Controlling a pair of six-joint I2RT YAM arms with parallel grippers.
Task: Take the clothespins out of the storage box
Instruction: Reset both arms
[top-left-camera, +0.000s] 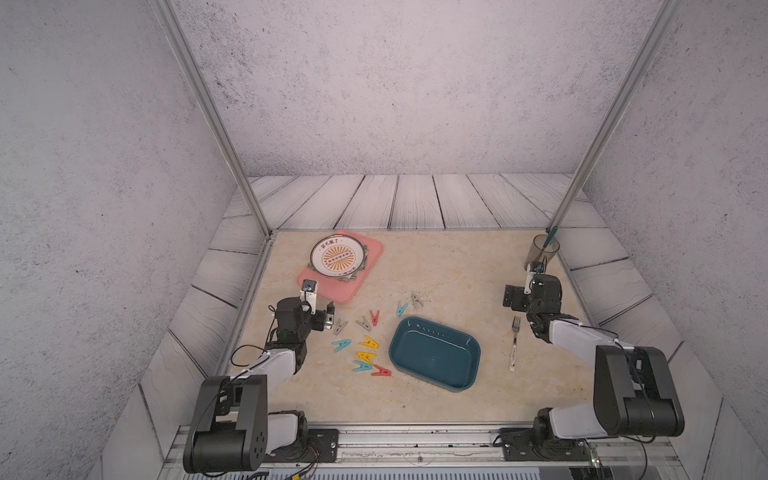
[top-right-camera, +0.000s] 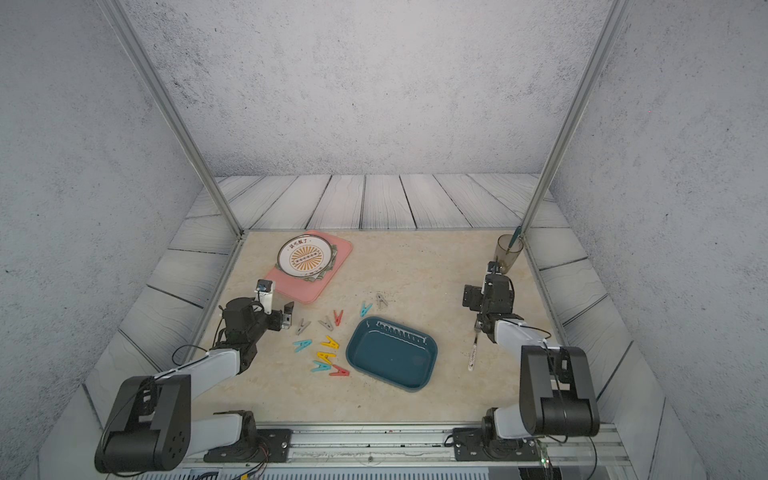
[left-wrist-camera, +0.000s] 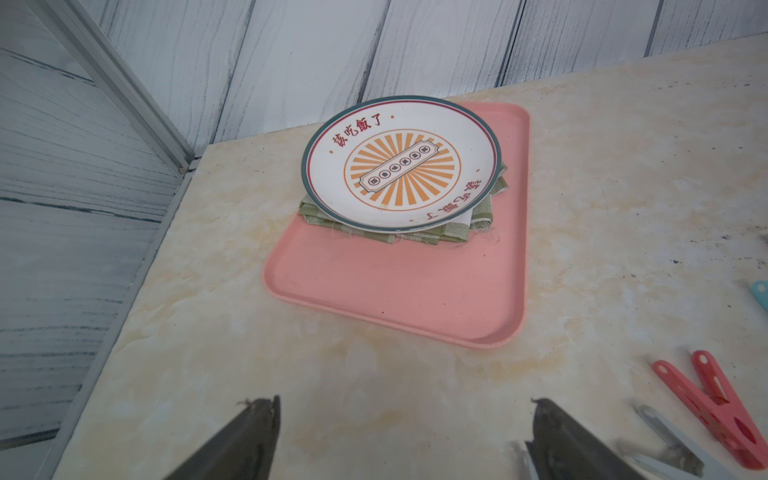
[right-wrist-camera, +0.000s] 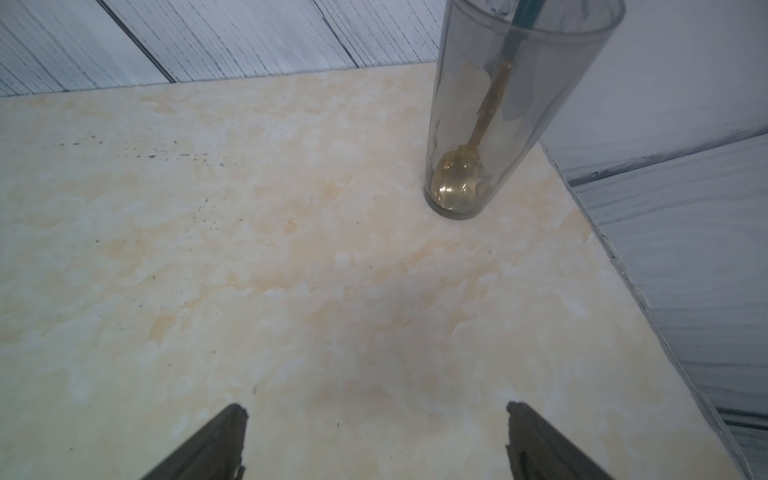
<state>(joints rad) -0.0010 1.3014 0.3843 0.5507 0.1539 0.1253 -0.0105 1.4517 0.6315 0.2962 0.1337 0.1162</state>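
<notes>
Clothespins (top-left-camera: 369, 343) are seen lying on the marble tabletop (top-left-camera: 415, 399), all outside the teal storage box (top-left-camera: 434, 357): most to its left, two just past its far rim. The left gripper (left-wrist-camera: 405, 411) is held wide open beside a grey clothespin (left-wrist-camera: 665, 432); the right gripper (right-wrist-camera: 376, 415) is likewise spread wide, before a glass tumbler (right-wrist-camera: 511, 104).

The storage box (top-left-camera: 434, 355) is showing glossy plastic; the clothespins (top-left-camera: 369, 343) are looking matt plastic; the pink tray (left-wrist-camera: 395, 291) is looking smooth, matt; the cloth (left-wrist-camera: 415, 237) is showing frayed weave.
</notes>
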